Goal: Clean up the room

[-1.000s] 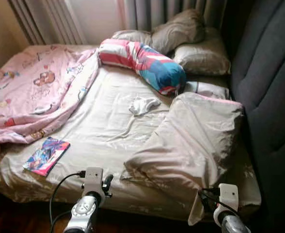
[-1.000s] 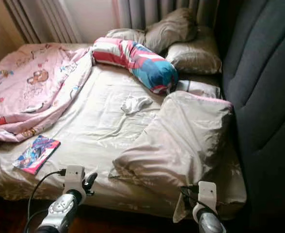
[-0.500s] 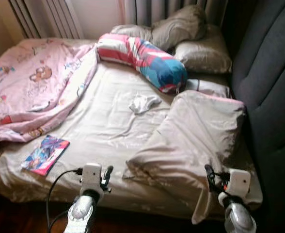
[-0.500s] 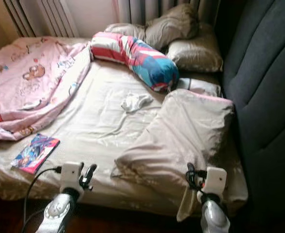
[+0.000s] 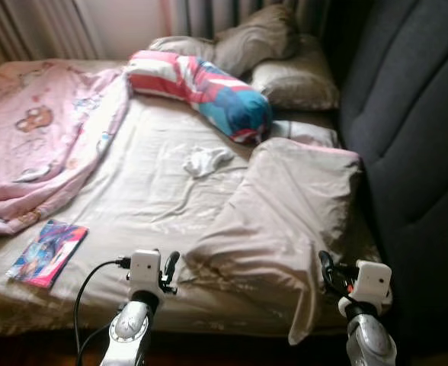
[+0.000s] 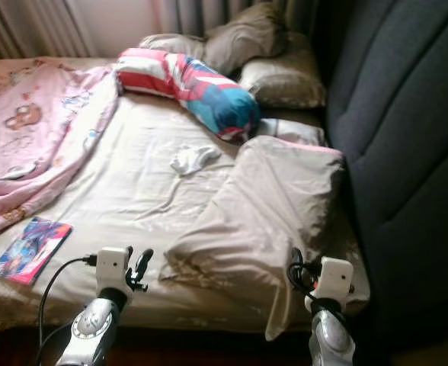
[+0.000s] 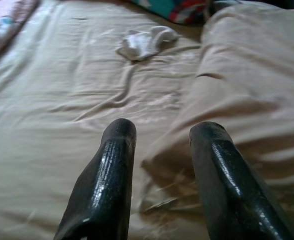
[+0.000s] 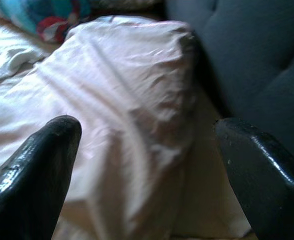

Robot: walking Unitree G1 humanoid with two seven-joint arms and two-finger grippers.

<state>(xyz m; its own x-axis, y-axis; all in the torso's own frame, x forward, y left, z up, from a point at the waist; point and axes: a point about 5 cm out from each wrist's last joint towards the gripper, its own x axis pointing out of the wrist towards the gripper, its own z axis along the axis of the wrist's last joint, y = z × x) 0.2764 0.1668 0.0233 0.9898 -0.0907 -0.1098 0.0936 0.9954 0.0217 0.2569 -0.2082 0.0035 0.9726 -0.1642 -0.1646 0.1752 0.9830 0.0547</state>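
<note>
While both arms hover at the bed's (image 5: 132, 198) near edge, the left gripper (image 7: 162, 165) is parted, holding nothing. The right gripper (image 8: 147, 150) gapes wide, unloaded, facing the large beige pillow (image 5: 285, 213).

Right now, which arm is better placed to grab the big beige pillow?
Right, probably. The right gripper is open and aimed straight at the pillow in its wrist view. The left gripper, also open, faces the pillow's near corner and the sheet.

Big pillow (image 5: 292, 206) on bed's (image 5: 132, 206) right beside headboard (image 5: 414, 145), sock (image 5: 206, 159) mid-bed, book (image 5: 45, 252) front-left, blanket (image 5: 33, 137) left
</note>
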